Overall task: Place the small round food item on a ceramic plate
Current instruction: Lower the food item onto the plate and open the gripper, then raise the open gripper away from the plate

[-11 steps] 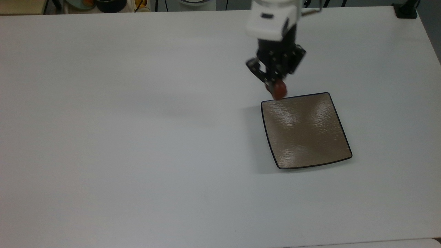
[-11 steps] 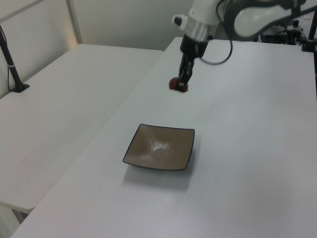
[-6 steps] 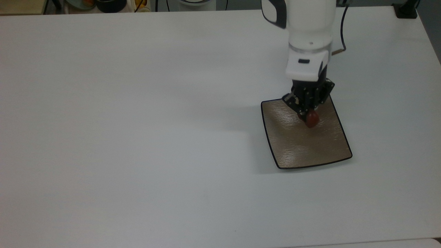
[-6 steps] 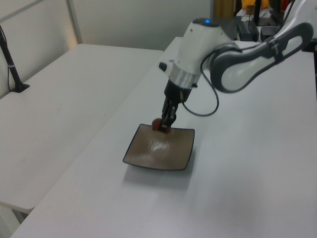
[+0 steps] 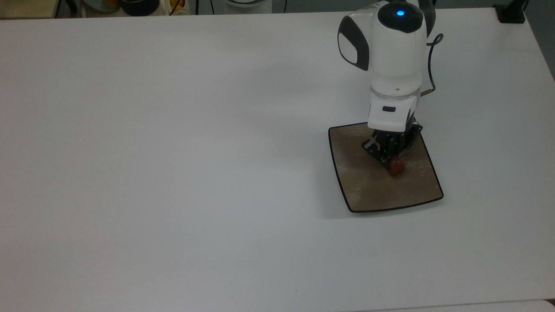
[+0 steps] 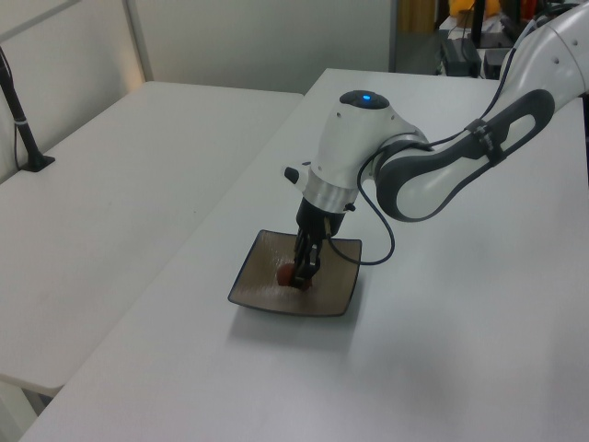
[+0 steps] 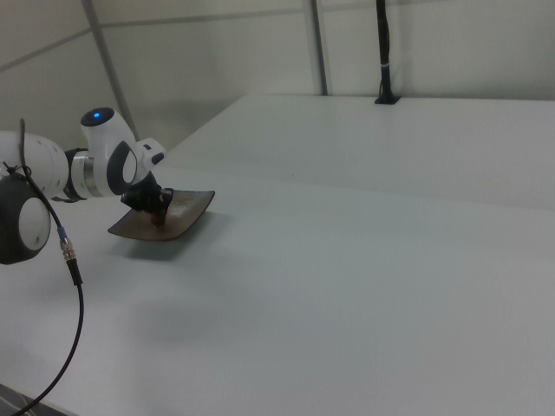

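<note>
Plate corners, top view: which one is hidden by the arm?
The upper-right corner of the plate: the gripper housing covers it; the other three show their dark rim.

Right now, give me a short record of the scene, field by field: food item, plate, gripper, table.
food item: small reddish-brown lump, low over or on the plate's middle, between the jaws
plate: square tan plate with a dark rim, flat on the table
gripper: gripper pointing down over the plate, jaws opening around the lump
table: white table

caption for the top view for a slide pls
Tool lowers a small red-brown food lump onto the square tan plate on a white table.
</note>
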